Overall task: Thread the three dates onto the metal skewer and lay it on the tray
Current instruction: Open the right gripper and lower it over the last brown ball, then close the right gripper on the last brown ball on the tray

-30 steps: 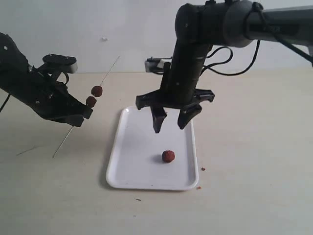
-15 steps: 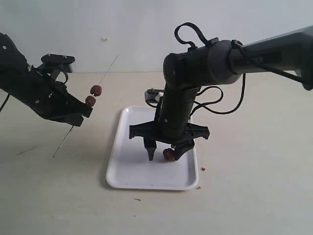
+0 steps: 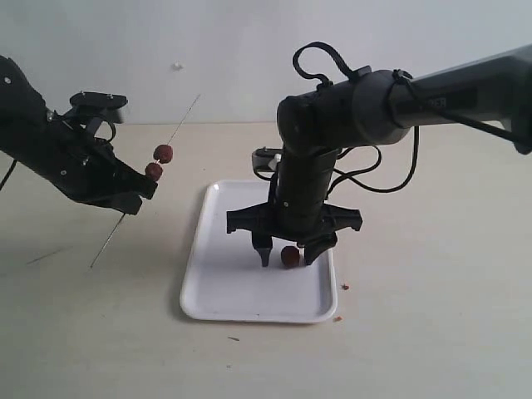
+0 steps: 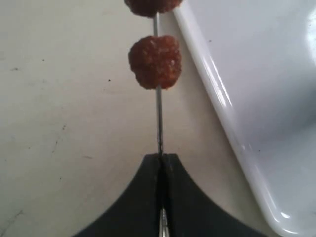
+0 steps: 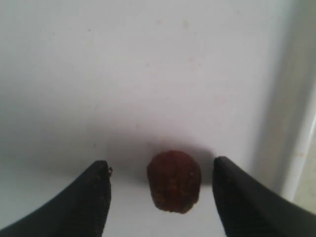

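"So, which step is this?"
"Picking up the third date, I'd say. It lies just right of centre on the tray, and the right gripper straddles it, jaws wide."
"And the left gripper?"
"Clamped on the skewer, with two dates threaded. Next: close gently, lift."

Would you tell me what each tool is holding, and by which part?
The left tool is shut on the skewer, on its bare shaft below the two threaded dates. The right tool is open astride the third date, holding nothing.
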You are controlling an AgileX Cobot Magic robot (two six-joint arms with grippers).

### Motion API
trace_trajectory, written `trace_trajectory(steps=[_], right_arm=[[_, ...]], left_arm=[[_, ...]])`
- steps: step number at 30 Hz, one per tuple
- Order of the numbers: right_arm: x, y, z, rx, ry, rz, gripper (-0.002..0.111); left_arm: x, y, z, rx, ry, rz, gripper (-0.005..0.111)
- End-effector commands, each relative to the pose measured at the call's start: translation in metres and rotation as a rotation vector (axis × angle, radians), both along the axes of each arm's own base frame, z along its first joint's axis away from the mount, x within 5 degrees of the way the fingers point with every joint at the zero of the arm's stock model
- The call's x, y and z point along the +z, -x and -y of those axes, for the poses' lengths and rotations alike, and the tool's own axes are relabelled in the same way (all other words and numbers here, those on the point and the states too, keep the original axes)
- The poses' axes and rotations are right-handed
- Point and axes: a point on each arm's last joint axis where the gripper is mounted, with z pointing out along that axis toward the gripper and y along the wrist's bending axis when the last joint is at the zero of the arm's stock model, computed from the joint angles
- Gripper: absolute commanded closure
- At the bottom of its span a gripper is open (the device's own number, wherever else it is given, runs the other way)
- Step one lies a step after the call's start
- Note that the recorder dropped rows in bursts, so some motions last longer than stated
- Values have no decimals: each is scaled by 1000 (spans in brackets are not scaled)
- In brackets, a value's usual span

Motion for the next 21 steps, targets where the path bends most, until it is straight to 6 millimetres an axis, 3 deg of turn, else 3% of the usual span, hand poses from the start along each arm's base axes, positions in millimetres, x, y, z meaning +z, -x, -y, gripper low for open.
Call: trace_trajectory(steps=[1, 21], right_arm=[[0, -1, 1, 5, 10, 20, 50], [-1, 0, 5, 84, 66, 10, 62]], left_arm=[[6, -1, 0, 14, 18, 12, 107], [6, -1, 0, 14, 18, 12, 107]])
